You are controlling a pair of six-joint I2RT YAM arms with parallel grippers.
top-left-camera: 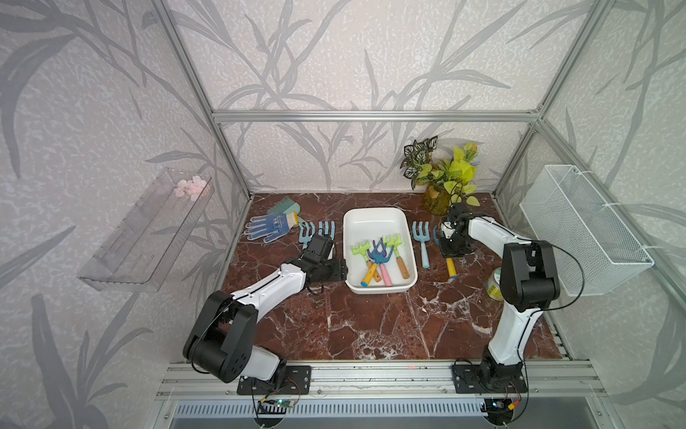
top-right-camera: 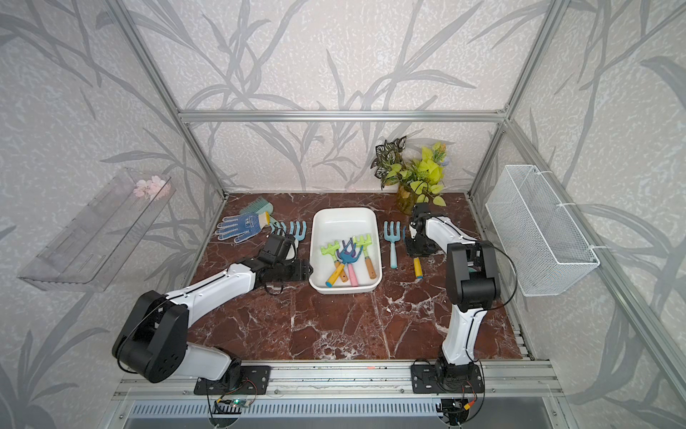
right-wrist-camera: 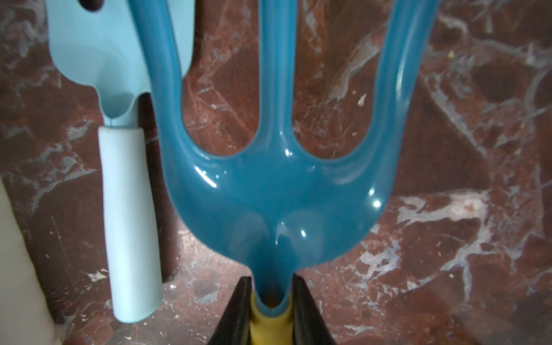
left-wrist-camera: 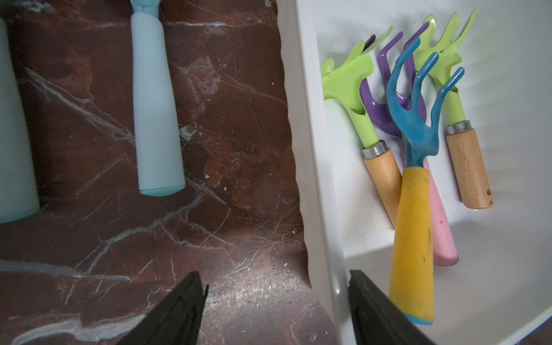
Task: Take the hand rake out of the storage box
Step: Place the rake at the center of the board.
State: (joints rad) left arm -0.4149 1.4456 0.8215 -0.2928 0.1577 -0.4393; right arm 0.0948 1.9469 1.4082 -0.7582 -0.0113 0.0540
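The white storage box sits mid-table and holds several hand rakes: two green ones with wooden handles, a purple one with a pink handle and a blue one with a yellow handle. My left gripper is open, its jaws straddling the box's left wall near the front corner with nothing between them but the wall. To the right of the box, my right gripper is shut on the neck of another blue rake with a yellow handle, low over the marble.
Two light blue rakes lie left of the box and one lies right of it, beside the held rake. A blue glove and green comb are back left. A potted plant, wire basket and clear shelf line the sides.
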